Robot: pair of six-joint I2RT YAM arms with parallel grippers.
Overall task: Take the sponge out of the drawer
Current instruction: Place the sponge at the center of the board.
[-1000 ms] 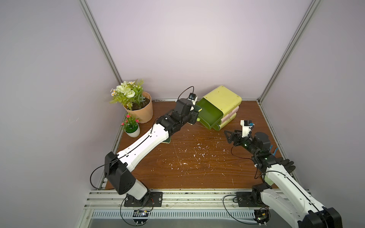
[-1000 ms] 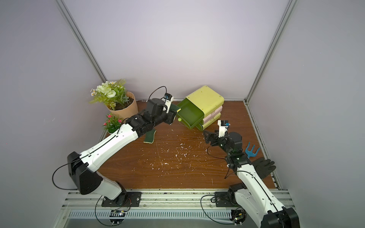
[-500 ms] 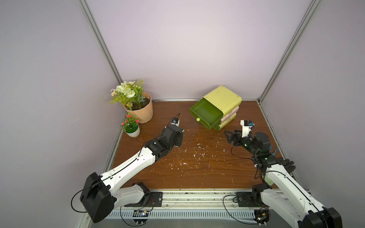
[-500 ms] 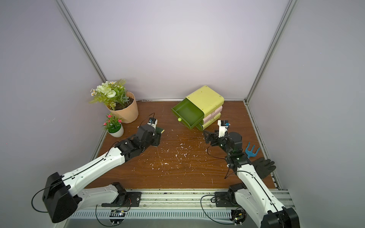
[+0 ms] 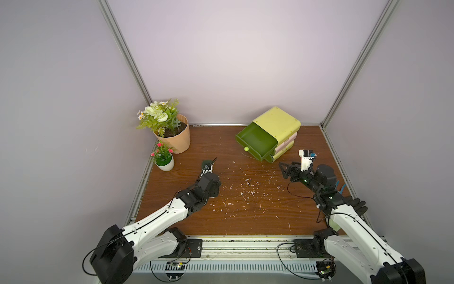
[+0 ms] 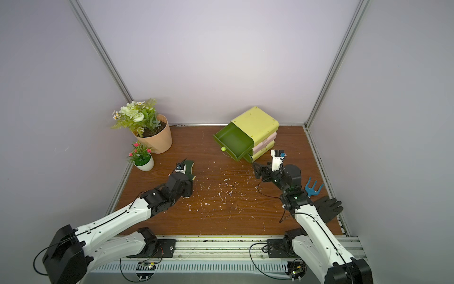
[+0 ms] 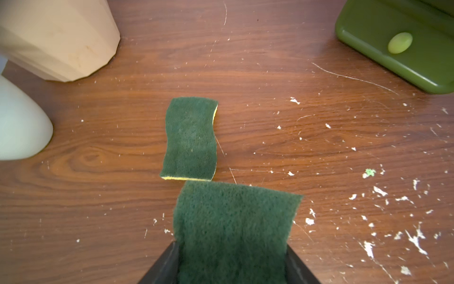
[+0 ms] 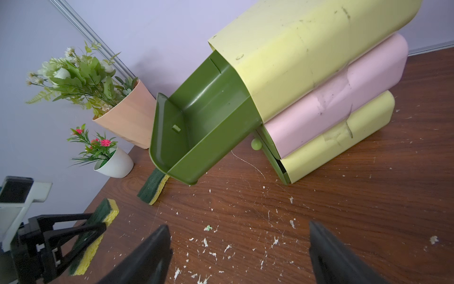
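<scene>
Walled in pale lilac, the wooden table [image 5: 245, 221] is strewn with white crumbs. At the back stands a stacked drawer unit [image 5: 277, 120] whose top green drawer [image 5: 255, 140] is pulled out. The left gripper [image 7: 232, 248] pinches the sponge [image 7: 233, 216] between its fingers, low over the table and well apart from the drawer. Just ahead of it another sponge [image 7: 190, 139] lies flat on the wood (green face up, yellow edge showing), between the tan flowerpot [image 7: 56, 37] and the drawer front. The right gripper [image 8: 238, 225] hovers above the table near the unit, jaws spread wide.
</scene>
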